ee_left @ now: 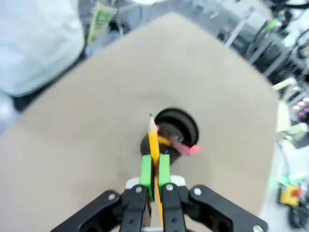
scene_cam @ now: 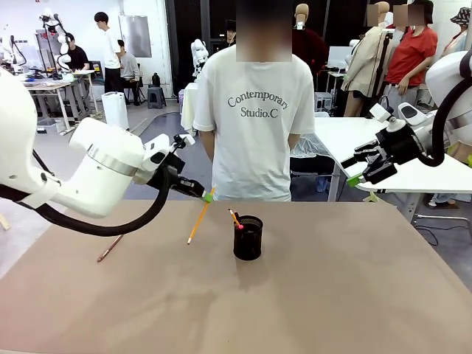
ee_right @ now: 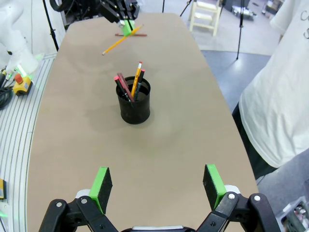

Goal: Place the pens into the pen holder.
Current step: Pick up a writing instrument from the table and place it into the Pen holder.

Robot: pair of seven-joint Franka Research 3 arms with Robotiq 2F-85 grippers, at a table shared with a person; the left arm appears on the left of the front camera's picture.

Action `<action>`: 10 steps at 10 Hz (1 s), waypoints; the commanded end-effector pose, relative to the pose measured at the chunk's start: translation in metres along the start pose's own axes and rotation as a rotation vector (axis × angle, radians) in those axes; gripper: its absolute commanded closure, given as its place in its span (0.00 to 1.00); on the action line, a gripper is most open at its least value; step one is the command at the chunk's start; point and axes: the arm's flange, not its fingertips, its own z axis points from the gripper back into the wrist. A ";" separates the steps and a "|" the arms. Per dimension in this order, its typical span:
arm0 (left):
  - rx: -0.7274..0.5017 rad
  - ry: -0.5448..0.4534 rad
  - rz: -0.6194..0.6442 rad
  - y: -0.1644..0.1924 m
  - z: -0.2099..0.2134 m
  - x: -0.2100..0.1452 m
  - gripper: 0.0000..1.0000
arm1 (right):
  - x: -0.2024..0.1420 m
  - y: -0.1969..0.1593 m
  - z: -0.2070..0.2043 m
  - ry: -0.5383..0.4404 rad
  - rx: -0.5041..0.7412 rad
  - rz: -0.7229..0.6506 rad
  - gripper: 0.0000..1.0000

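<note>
With left gripper (ee_left: 155, 162) pinches the yellow-orange pen (scene_cam: 198, 221) at ten o'clock from the pen holder (scene_cam: 248, 243); holds right gripper (ee_right: 157, 181) spread wide.

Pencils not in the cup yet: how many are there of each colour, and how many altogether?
1 yellow pencil, held up above the table
1 reddish-brown pencil, lying flat on the table
Total: 2
</note>
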 end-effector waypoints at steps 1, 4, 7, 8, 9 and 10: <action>-0.093 -0.063 -0.047 -0.002 0.011 -0.030 1.00 | 0.003 -0.001 0.001 0.015 -0.004 -0.011 0.00; 0.000 0.000 0.000 0.000 0.000 0.000 1.00 | 0.003 -0.001 0.001 0.015 -0.004 -0.011 0.00; 0.000 0.000 0.000 0.000 0.000 0.000 1.00 | 0.003 -0.001 0.001 0.015 -0.004 -0.011 0.00; 0.000 0.000 0.000 0.000 0.000 0.000 1.00 | 0.003 -0.001 0.001 0.015 -0.004 -0.011 0.00; 0.000 0.000 0.000 0.000 0.000 0.000 1.00 | 0.003 -0.001 0.001 0.015 -0.004 -0.011 0.00; -0.003 -0.003 -0.004 -0.001 -0.001 -0.005 1.00 | 0.003 -0.001 0.001 0.015 -0.004 -0.011 0.00</action>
